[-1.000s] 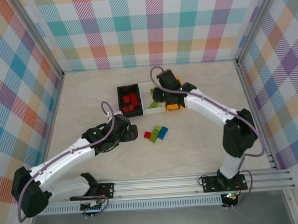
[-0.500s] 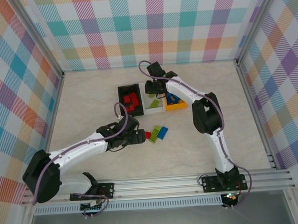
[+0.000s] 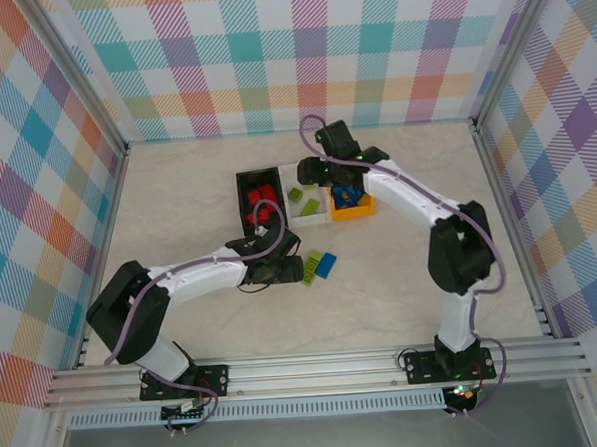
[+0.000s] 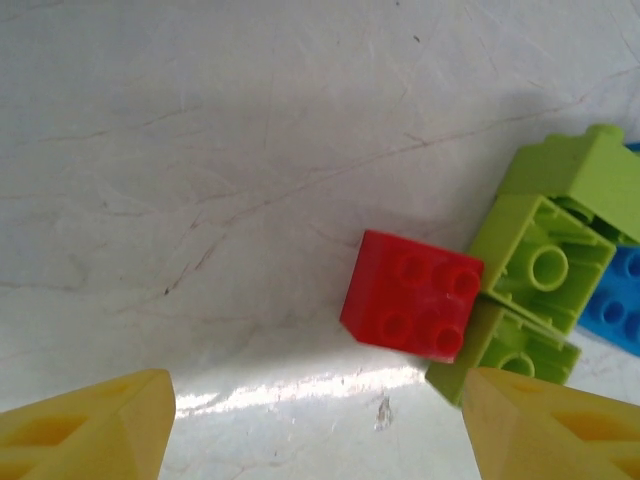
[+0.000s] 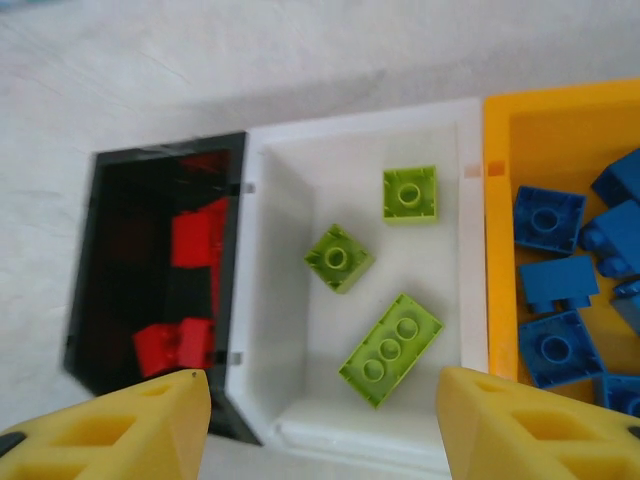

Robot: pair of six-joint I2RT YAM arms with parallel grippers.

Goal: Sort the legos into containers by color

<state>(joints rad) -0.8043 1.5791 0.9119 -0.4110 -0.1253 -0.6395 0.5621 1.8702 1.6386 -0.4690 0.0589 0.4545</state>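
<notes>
Left gripper (image 4: 320,425): yellow fingers apart with nothing between them, poised low over the pale marbled tabletop (image 4: 200,150), just short of the brick.
Red square four-stud plastic brick (image 4: 412,308): loose on the table, studs up, one side touching a lime green brick (image 4: 540,262); a blue brick (image 4: 615,305) lies just beyond.
Right gripper (image 5: 330,430): fingers likewise apart and empty, hovering above the white plastic bin (image 5: 468,300).
Bins: the black plastic bin (image 5: 120,250) holds red pieces, the white one three lime green, and the orange-yellow plastic bin (image 5: 498,260) blue.
Handling: probably light, rigid and smooth-walled (so apt to slip from a skewed pinch).
Hold: the two free, opposite flat side walls, with the fingers squared to the brick's turned faces.
</notes>
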